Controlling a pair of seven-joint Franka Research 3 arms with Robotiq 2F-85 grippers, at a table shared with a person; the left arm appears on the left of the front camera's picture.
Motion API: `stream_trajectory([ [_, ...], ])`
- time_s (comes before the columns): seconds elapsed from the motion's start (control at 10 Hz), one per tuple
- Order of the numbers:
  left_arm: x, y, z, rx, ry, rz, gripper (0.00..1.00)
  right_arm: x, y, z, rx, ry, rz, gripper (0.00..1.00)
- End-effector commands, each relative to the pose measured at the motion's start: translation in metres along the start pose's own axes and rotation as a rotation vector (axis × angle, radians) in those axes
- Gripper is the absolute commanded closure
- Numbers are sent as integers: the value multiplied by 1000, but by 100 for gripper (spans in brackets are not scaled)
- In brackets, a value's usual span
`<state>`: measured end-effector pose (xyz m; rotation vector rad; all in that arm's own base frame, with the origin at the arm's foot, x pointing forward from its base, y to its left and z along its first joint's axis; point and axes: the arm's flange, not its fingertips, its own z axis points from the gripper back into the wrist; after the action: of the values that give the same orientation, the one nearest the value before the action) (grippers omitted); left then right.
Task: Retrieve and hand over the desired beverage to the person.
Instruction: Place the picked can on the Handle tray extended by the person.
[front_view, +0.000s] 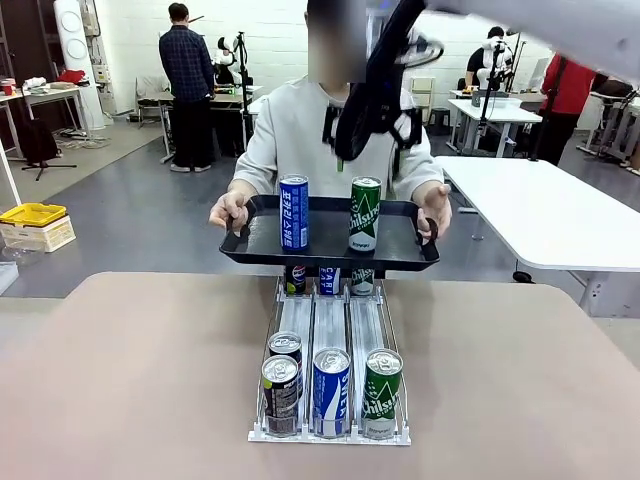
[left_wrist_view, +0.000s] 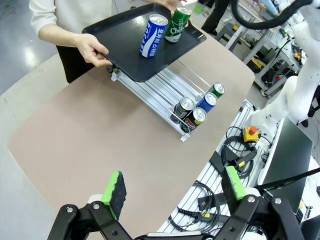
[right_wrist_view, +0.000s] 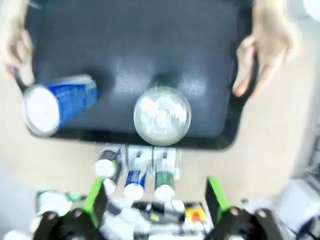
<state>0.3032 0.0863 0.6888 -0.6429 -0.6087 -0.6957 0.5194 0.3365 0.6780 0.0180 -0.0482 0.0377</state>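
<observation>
Now at the hand-over: green can (front_view: 364, 213) and blue can (front_view: 294, 212) standing on the black tray (front_view: 262, 247) held by the person (front_view: 290, 130). Right gripper (right_wrist_view: 156, 196) above, jaws spread, empty. Left gripper (left_wrist_view: 172, 189) spread too. Next, probably grasping the green can.

"Chilsung" on green can (front_view: 381, 392)
</observation>
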Motion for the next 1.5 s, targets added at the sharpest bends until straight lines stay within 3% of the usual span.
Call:
stream_trajectory([
  [0.0,0,0,1,-15,-13,-23,0,-49,-39,16,58,-28,4,0],
  [0.3,0,0,1,-15,-13,-23,0,-114,-82,-13,96,-41,71,0],
  [0.6,0,0,1,-15,-13,-23,0,-149,-112,-53,128,-49,91,0],
  [0.9,0,0,1,-15,-13,-23,0,-148,-118,-67,164,4,36,0],
  [1.0,0,0,1,-15,-13,-23,0,-147,-115,-63,101,-16,54,0],
  [1.4,0,0,1,-15,-13,-23,0,-147,-115,-63,101,-16,54,0],
])
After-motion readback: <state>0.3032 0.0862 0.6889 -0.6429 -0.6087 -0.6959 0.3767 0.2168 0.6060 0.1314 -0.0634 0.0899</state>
